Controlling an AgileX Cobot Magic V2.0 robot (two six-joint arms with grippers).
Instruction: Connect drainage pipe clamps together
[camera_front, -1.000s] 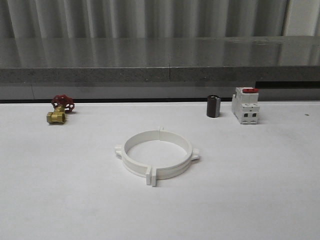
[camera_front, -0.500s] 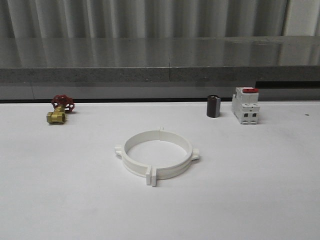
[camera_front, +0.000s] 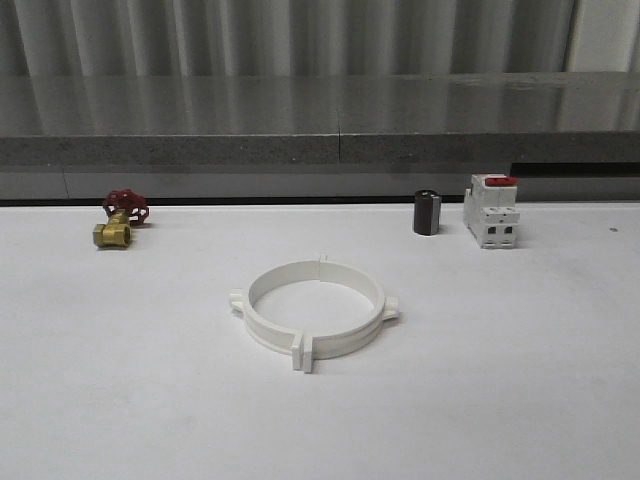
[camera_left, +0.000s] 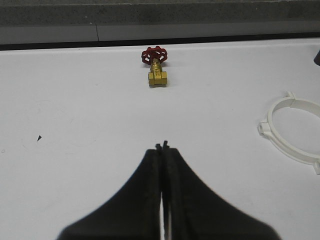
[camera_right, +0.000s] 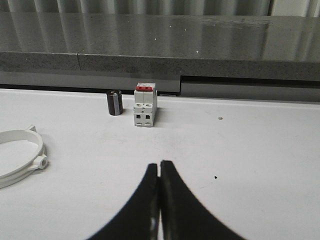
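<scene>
Front view: the drainage pipe clamps lie near the middle of the white bench as one closed ring, flat on its rim. The two half-rings meet at a near seam with paired tabs and at a far seam; one small ear sticks out on each side. Against the frames from a second ago, nothing has moved: ring, valve and switch sit in the same spots. Judgement: the halves look already mated, so the task reads as finished or nearly so. Whether the seams are truly latched cannot be told from here.

Left claw: fingers pressed together, holding nothing, above bare bench. The ring's left part lies off to its side, well apart. The brass valve with red handwheel stands ahead of it, also well apart.

Right claw: fingers pressed together, empty. The ring's right ear lies off to its side, not touching.

Edges and room: the dark cylinder and the white switch with red top stand near each other at the bench's far edge, below the grey ledge. The valve sits at the far left. Open bench surrounds the ring on all sides, widest on the near side. Any approach from either flank looks unobstructed.
</scene>
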